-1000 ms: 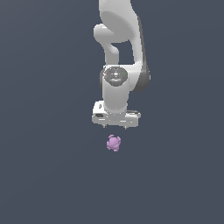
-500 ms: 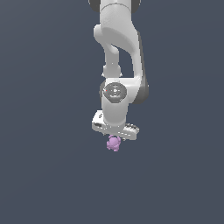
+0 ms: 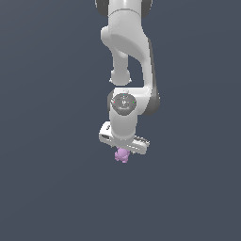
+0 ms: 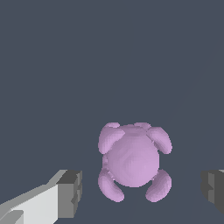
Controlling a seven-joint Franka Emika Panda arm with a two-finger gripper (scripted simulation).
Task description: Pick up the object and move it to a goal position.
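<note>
Compared with a second ago, the arm [image 3: 126, 56] has been coming down: the gripper [image 3: 123, 149] was hanging clear above the blob [image 3: 122, 155], and now its white bar is sitting right over the blob, covering the blob's upper part in the exterior view. Half a second ago the gap was already nearly closed; it is now slightly tighter. The blob itself is lying where it was, on the dark grey floor [image 3: 47, 188], at about 6 o'clock from the wrist joint.

In the wrist view the blob [image 4: 133, 160] is resting between the two fingers [image 4: 70, 194], one at its 8 o'clock and the other at its 3 to 4 o'clock near the frame edge. Grey floor is showing on both sides between blob and pads, so the jaws are standing spread and gripping nothing. The gap looks wider on the far finger's side.

All around the blob the floor [image 4: 109, 57] is running plain and flat out to every frame edge, at every clock direction.
</note>
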